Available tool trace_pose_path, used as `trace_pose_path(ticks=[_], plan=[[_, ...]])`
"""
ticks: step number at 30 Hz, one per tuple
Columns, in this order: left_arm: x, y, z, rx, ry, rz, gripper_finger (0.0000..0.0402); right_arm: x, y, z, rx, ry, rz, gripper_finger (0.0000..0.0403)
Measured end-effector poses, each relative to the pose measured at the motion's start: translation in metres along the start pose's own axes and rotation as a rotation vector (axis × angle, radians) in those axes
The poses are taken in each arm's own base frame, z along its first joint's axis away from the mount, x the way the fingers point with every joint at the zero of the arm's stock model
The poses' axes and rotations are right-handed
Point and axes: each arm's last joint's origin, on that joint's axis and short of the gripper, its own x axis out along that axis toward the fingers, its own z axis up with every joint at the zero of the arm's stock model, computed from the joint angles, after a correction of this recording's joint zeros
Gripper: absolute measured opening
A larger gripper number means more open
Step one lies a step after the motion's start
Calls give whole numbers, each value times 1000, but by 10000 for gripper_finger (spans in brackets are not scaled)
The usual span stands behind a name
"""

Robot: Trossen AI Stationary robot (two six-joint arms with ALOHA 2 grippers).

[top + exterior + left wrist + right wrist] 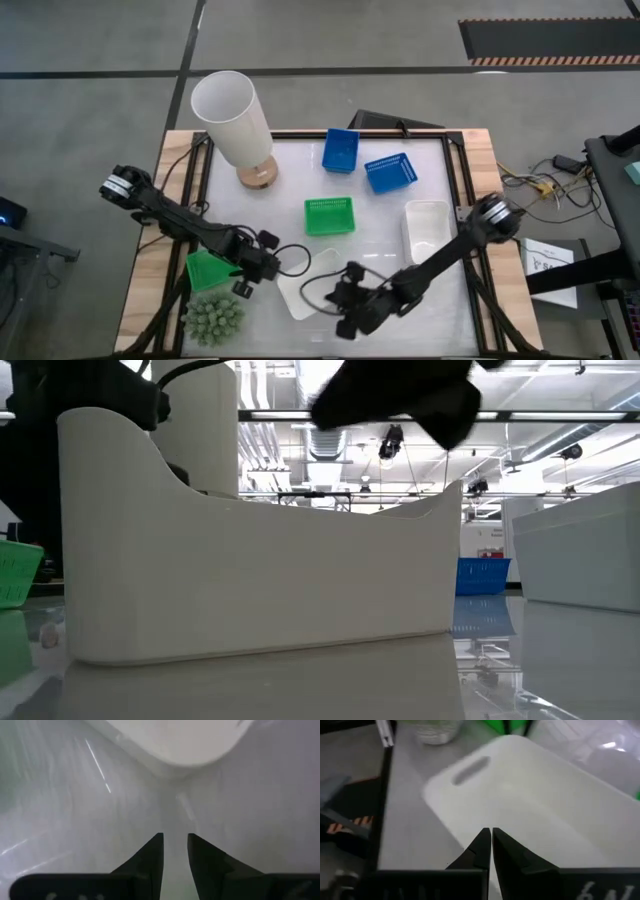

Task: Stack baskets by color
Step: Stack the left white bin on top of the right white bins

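Note:
A white basket (312, 287) lies on the table near its front edge, between my two grippers; it fills the low view (250, 560). My left gripper (278, 264) stands at the basket's left end, pointing steeply down at the bare table, its fingers (152, 857) a narrow gap apart with nothing between them; the basket's rim (180, 745) lies just ahead. My right gripper (342, 297) is shut (491, 831) at the basket's right end, slanting down over its inside (535, 800). A green basket (208, 270) sits under the left arm. My right gripper's shut fingertips (482, 840) stand over the white basket's near wall, slanting down from the table's right. Whether they touch it I cannot tell, since the fingers themselves hide the spot.
Another green basket (330, 215) lies mid-table, two blue baskets (340, 150) (390, 172) at the back, a second white basket (428, 225) at the right. A tall white lamp (235, 125) stands back left, a spiky green plant (212, 318) front left.

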Motion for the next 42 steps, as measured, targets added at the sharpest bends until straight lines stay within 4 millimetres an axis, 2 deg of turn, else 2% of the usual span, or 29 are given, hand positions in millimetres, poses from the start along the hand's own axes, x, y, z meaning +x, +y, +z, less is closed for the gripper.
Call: trace_pose_path(ticks=[9,13,17,23,27,32,42], plan=[[3,0,3,7,-74,0,70,42,40,16,-18,58,-37,12],[2,0,5,47,-76,4,70,45,52,31,-35,108,-85,39],[2,0,4,88,-66,6,70,42,57,50,-6,117,-125,88],[-9,0,1,130,-74,20,70,52,52,72,36,104,-120,167],[-24,-1,-2,144,-122,21,70,61,44,78,53,112,-115,194],[-45,-5,-8,185,-197,18,70,75,32,78,72,131,-119,194],[-102,-8,-20,246,-422,31,70,99,20,73,96,168,-107,172]])
